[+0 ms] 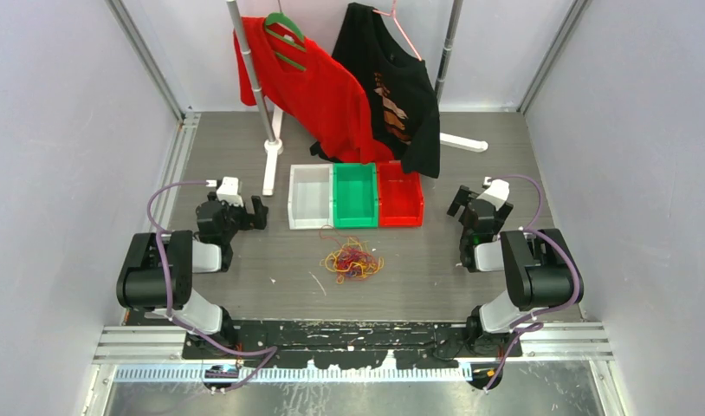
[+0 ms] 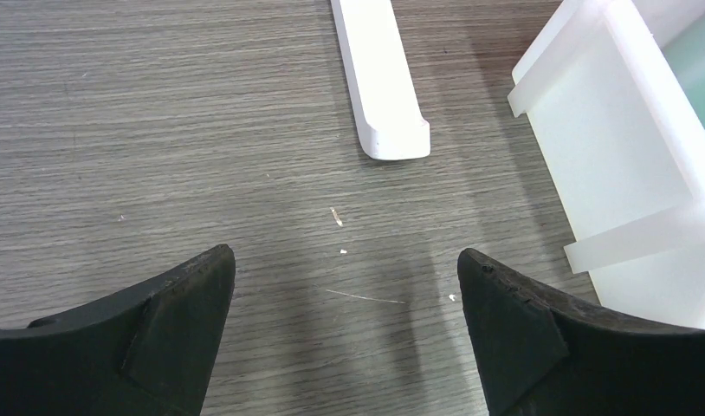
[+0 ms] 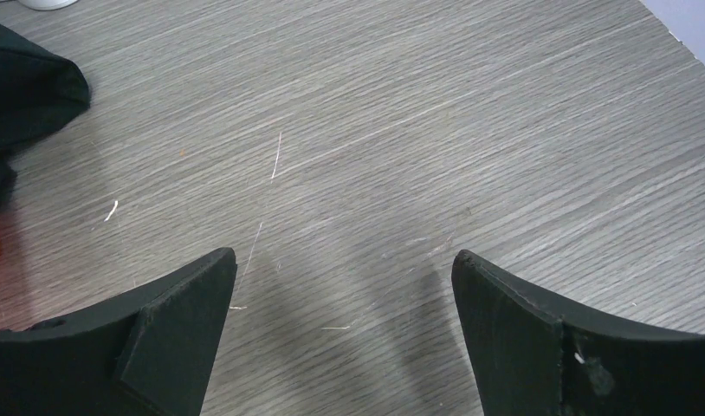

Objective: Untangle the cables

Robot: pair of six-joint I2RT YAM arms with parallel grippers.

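The cables (image 1: 352,259) lie in one tangled heap of thin red, yellow-orange and dark strands on the table's middle, just in front of the bins. My left gripper (image 1: 257,211) hovers to the heap's upper left, open and empty; in the left wrist view the left gripper (image 2: 347,260) has its two black fingers wide apart over bare wood. My right gripper (image 1: 461,200) stands open far to the heap's right; the right wrist view shows the right gripper (image 3: 344,260) empty over the table. Neither wrist view shows the cables.
Three bins stand side by side behind the heap: white (image 1: 309,198), green (image 1: 355,195) and red (image 1: 400,197). A white rack foot (image 2: 379,78) lies by the white bin (image 2: 617,147). Red (image 1: 319,87) and black (image 1: 397,82) shirts hang at the back.
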